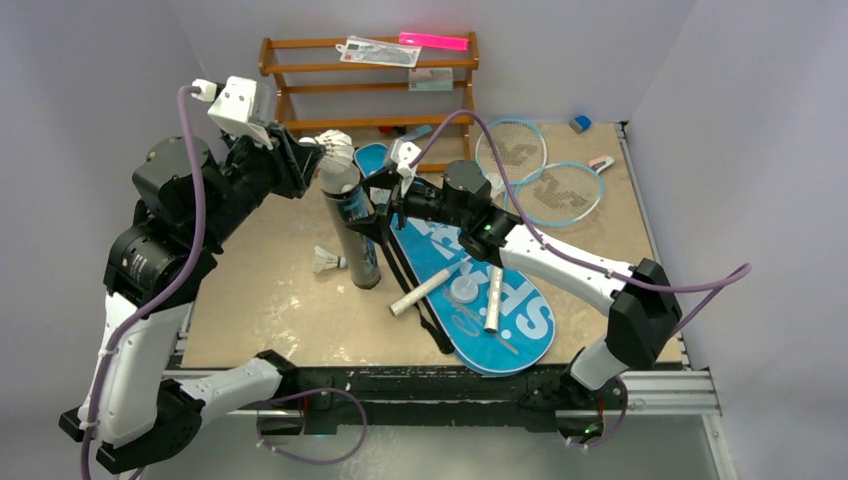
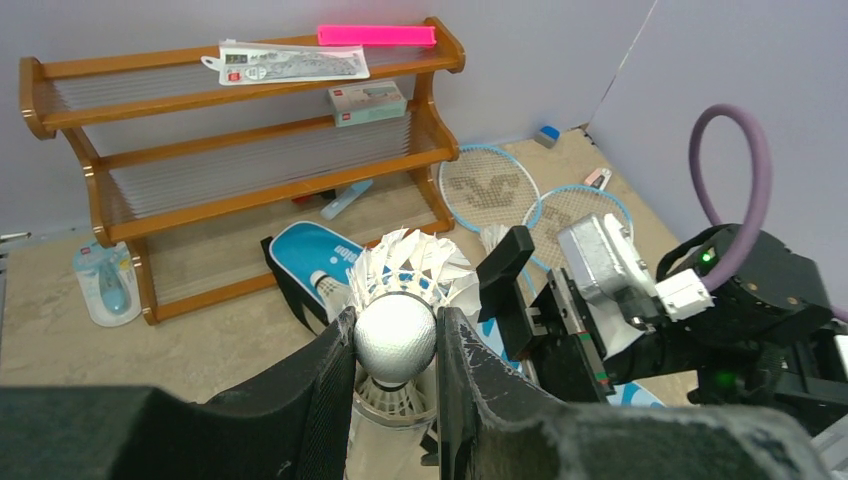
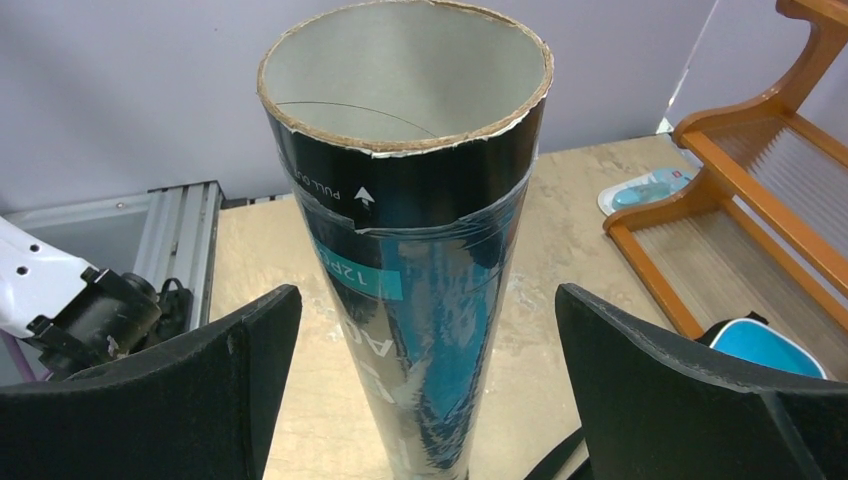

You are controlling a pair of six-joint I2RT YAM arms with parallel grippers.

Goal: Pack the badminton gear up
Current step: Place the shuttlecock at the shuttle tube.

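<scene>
Your left gripper (image 2: 395,340) is pinching a white shuttlecock (image 2: 415,262) by its cork, just over the top of the black tube (image 1: 358,230). The tube is standing upright on the table (image 1: 260,310) beside the blue bag (image 1: 505,335). Your right gripper (image 3: 425,300) is sitting open, its fingers flanking the tube without touching. A second shuttlecock (image 1: 325,262) is lying by the tube's base, and two rackets (image 1: 545,185) are lying overlapped at the far right.

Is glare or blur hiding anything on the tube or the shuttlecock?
Right wrist: glossy streaks on the tube wash out some lettering, rim sharp. Left wrist: the shuttlecock in the left pincer is crisp. Top external: even light, soft shadows, the pink strip on the rack blown out.
</scene>
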